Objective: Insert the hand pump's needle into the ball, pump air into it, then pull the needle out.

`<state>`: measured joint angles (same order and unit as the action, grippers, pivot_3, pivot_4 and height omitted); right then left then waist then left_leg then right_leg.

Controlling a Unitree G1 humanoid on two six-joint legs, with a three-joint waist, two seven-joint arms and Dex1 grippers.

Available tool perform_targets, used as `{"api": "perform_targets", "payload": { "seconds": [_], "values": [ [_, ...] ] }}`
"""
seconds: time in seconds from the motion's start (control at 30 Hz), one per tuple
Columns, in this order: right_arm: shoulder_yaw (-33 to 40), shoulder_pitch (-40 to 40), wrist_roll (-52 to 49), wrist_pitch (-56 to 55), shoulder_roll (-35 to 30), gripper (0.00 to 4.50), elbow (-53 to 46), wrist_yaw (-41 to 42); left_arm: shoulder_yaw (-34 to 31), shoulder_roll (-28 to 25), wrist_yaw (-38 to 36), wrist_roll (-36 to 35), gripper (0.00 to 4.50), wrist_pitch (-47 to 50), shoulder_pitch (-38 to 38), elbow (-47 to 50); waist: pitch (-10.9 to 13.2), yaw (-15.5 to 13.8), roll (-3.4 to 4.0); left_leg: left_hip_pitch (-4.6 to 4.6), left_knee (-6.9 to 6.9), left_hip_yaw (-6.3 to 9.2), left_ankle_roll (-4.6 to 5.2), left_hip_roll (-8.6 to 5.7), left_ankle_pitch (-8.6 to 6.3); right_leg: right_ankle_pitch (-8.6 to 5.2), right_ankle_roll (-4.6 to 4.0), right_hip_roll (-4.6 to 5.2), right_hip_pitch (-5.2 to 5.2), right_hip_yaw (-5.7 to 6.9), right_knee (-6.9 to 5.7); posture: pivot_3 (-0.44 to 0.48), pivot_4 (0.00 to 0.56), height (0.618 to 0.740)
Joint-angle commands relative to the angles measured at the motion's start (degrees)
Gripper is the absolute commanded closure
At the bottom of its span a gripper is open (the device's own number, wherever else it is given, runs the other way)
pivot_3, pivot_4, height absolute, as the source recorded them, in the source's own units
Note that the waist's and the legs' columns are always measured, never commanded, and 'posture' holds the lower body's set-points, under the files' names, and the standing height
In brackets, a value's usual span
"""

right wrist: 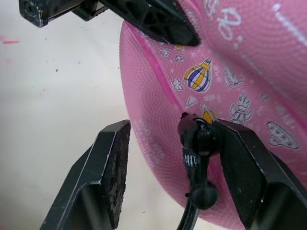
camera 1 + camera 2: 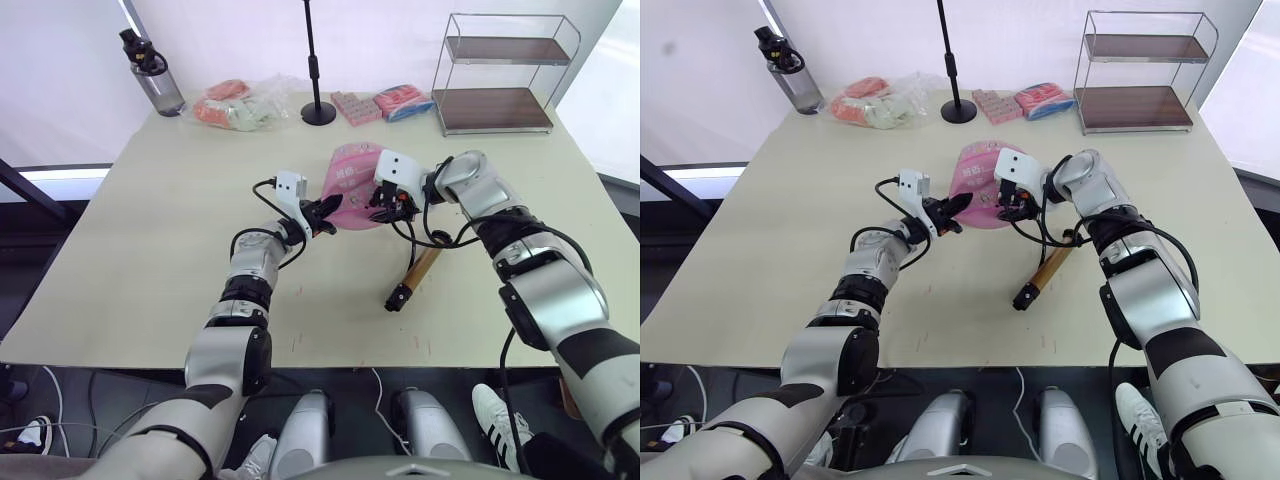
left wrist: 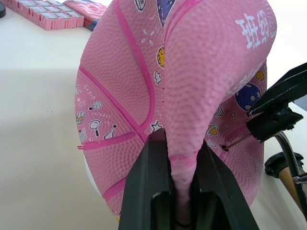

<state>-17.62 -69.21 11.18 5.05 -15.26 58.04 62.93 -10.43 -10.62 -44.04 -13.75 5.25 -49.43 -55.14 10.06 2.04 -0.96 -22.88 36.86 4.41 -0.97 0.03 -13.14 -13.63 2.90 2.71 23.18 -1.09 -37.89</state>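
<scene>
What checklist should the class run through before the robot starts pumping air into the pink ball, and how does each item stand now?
1. Left gripper pinching a fold of the pink ball: ok.
2. Needle tip at the ball's surface: ok; how deep it sits: cannot tell.
3. Right gripper clamped on the needle's black fitting: not ok; its fingers stand apart, with the fitting against one finger.
4. Hand pump held ready for pumping: not ok; it lies on the table.
5. Ball sagging and needing air: ok.
</scene>
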Motion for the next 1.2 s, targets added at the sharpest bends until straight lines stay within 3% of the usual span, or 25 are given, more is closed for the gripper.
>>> {"api": "perform_targets", "payload": {
  "seconds": [0.03,0.1,0.17,0.2,1.2],
  "values": [
    [0.51,-1.61,-0.16,-0.07,-0.21,1.90,-0.50,0.38,3.11,1.00,-0.70,2.43,4.50,2.00,1.91,-2.78,0.00,0.01,0.00,0.00,0.00,0.00,0.00,0.00,0.00,0.00,0.00,0.00,0.00,0.00,0.00,0.000,0.150,0.731],
    [0.17,-1.63,0.32,-0.22,-0.42,2.45,-0.32,0.40,3.09,1.02,-0.64,2.43,4.50,1.99,1.92,-2.82,0.00,0.01,0.00,0.00,0.00,0.00,0.00,0.00,0.00,0.00,0.00,0.00,0.00,0.00,-0.01,0.000,0.150,0.731],
    [-0.24,-1.62,1.01,-0.36,-0.69,3.33,-0.24,0.09,3.08,1.06,-0.59,2.45,4.50,2.01,1.93,-2.87,0.00,0.00,0.00,0.00,0.01,0.00,0.00,0.00,0.00,0.00,0.00,0.00,0.00,0.00,-0.01,0.000,0.150,0.731],
    [-0.43,-1.62,1.38,-0.52,-0.82,3.51,-0.15,-0.22,3.07,1.09,-0.58,2.45,4.50,2.01,1.92,-2.90,0.00,0.00,0.00,0.00,0.00,-0.01,0.00,0.00,0.00,0.00,0.00,0.00,0.00,0.00,-0.01,0.000,0.150,0.731],
    [-2.37,-1.92,5.72,-0.18,-1.25,3.51,2.28,-3.89,2.99,1.38,-0.40,2.46,4.50,1.98,1.79,-3.21,-0.01,-0.01,0.00,0.03,0.14,0.01,0.00,0.00,0.00,0.01,0.00,0.00,-0.04,0.00,-0.10,0.000,0.150,0.731]
  ]
}}
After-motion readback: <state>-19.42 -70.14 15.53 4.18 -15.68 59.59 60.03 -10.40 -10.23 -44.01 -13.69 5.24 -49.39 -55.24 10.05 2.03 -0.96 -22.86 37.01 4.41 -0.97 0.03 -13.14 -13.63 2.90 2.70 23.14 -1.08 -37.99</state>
